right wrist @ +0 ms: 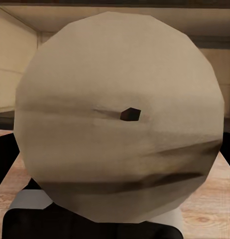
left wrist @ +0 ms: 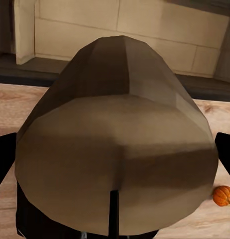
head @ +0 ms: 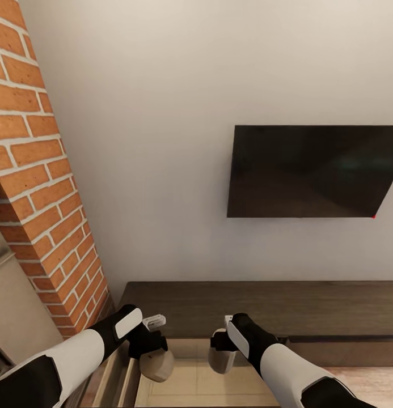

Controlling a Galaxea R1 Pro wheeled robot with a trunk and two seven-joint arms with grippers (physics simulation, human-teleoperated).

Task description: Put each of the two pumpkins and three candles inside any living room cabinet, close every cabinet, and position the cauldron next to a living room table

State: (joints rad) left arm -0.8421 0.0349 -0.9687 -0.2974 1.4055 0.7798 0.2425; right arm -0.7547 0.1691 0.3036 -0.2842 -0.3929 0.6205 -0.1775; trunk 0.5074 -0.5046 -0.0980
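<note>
Two stubby candles in hand, one per arm. Left claw [head: 153, 354] is clamped on a tan-brown cylindrical candle [head: 157, 365]; in the left wrist view that candle [left wrist: 117, 144] sits right up against the camera, with black fingers [left wrist: 3, 159] showing at either side of it. Right claw [head: 223, 348] grips a cream-beige cylindrical candle [head: 221, 358]; the right wrist view looks at that candle's flat round top [right wrist: 122, 114] with a small dark wick hole in the middle. Both candles hang in front of an opened compartment with a pale wood interior [head: 207, 379] in the long low dark brown wood-grain cabinet [head: 264, 309], which runs along the white wall [head: 162, 141]; neither candle can be seen touching the compartment floor. One pumpkin counted: a small bright orange ribbed pumpkin [left wrist: 223, 195] lying on the light wood plank floor [left wrist: 214, 124], seen past the left candle's edge, well apart from the cabinet front. One black wall-mounted TV [head: 312, 170] above the cabinet, one red brick fireplace column [head: 37, 170] to the left of it. Count in view: two candles, one pumpkin, one cabinet.
</note>
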